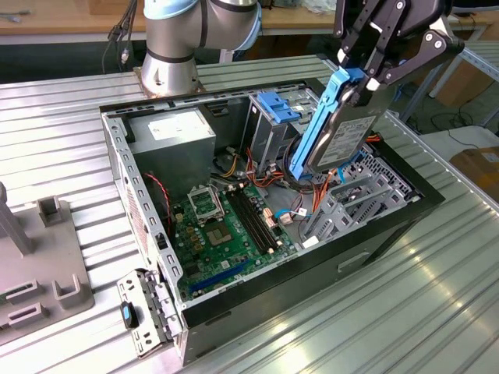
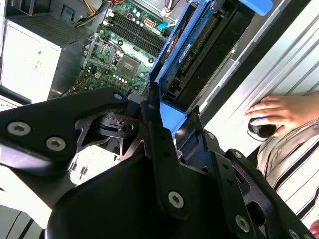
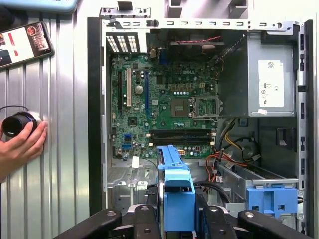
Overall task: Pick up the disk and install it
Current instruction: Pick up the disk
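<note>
Disk [image 1: 337, 131] in the air, tilted steeply on edge, at about two o'clock from the middle of the open computer case [image 1: 312, 261] in the exterior view. Hangs over the drive bays there, lower end close to orange and blue cables; contact with them impossible to tell. Bright blue carrier along one long edge, dark grey metal body beside it. In the second wrist view, disk [image 2: 199, 45] with connector edge and blue frame toward the camera; in the first wrist view, disk [image 3: 177, 196] end-on as a blue strip.

Gripper [image 1: 362, 82] clamped on the disk's upper end, black fingers pressed against either side of the blue carrier. Same hold at the gripper [image 2: 167, 117] in the second wrist view.

Inside the case: silver drive cage with a fixed blue bracket [image 1: 277, 109] just beside the disk at ten o'clock, grey power supply [image 1: 171, 132] farther off at nine o'clock, green motherboard [image 1: 226, 226] at seven o'clock.

Case flat on a ribbed metal table [image 1: 437, 304]. Robot arm base [image 1: 175, 54] at eleven o'clock from the case, just beside its wall. Grey fixture [image 1: 39, 265] at eight o'clock, well apart, on the exterior view's left.

In the first wrist view, a person's hand [image 3: 22, 147] on the table beside the case, touching a small black round object [image 3: 16, 124]; phone [image 3: 25, 44] lying flat near it.
</note>
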Action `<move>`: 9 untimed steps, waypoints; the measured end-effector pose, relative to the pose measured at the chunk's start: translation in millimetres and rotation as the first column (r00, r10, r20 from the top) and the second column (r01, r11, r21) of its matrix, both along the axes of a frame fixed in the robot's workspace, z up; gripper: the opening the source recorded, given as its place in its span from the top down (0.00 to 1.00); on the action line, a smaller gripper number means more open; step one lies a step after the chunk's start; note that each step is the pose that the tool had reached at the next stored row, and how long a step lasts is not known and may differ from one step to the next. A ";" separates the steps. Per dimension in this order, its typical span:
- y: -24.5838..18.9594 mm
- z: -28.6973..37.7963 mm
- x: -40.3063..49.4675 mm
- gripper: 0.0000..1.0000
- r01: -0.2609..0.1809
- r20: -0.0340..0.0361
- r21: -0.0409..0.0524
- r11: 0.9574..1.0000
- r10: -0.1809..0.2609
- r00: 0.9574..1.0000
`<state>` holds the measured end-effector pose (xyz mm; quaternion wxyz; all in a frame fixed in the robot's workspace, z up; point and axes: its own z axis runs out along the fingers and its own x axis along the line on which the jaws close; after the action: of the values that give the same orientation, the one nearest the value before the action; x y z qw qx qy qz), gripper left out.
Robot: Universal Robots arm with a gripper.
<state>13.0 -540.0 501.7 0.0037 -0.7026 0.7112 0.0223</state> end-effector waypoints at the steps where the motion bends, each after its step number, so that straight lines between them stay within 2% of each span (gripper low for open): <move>1: -0.1 0.0 0.0 0.63 0.000 0.000 0.000 1.000 0.000 1.000; 9: -1.6 0.0 0.0 0.63 0.000 0.000 0.000 1.000 0.000 1.000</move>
<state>13.0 -541.7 501.7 0.0037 -0.7026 0.7112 0.0223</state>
